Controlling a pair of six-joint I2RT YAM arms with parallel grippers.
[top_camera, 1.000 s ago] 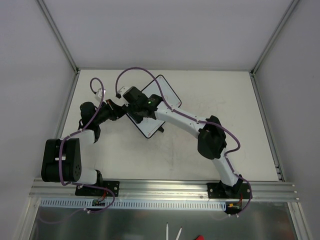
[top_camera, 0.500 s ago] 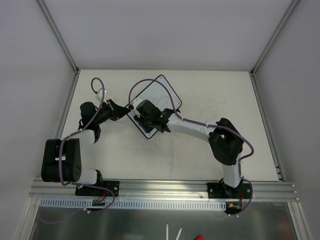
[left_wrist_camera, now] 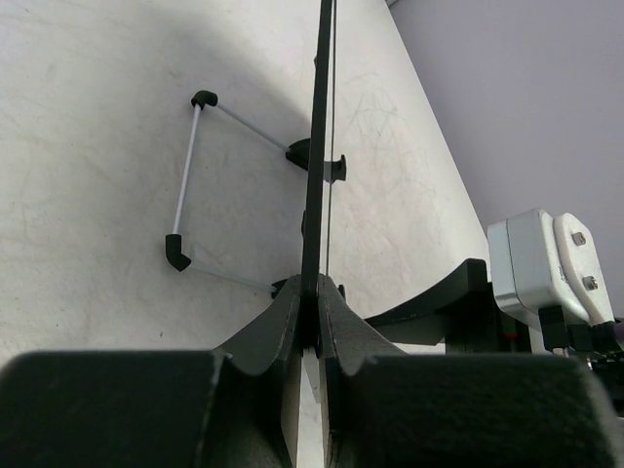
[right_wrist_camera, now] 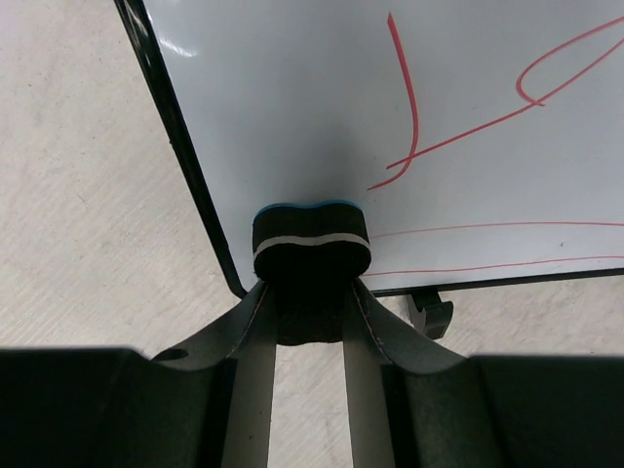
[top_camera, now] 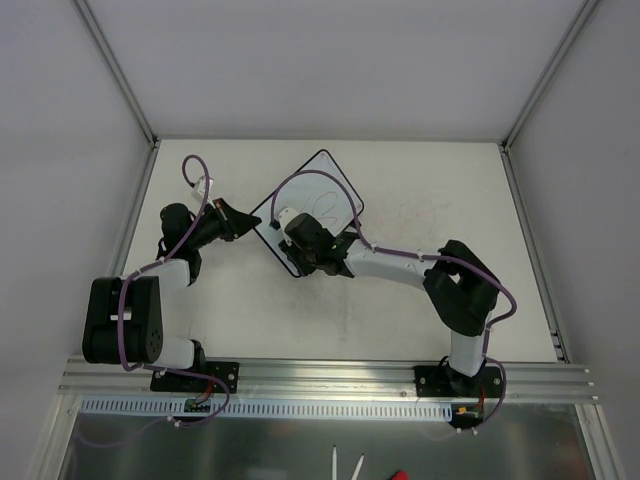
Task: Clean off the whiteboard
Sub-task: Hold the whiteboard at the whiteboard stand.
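The left hand [left_wrist_camera: 317, 292] is clamped on the whiteboard [left_wrist_camera: 319, 146] edge. The right hand [right_wrist_camera: 310, 292] is clamped on a black eraser [right_wrist_camera: 310, 239], which touches the board near its bottom corner, under unreadable red scribbles [right_wrist_camera: 413, 156].

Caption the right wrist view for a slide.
Right gripper holds a black eraser against the whiteboard's corner, beside red scribbles.

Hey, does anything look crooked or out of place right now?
The whiteboard sits turned diagonally to the table edges, its rim pinched by the left gripper. Red scribbles are on it; the right gripper holds the eraser at a corner. Nothing looks spilled or damaged.
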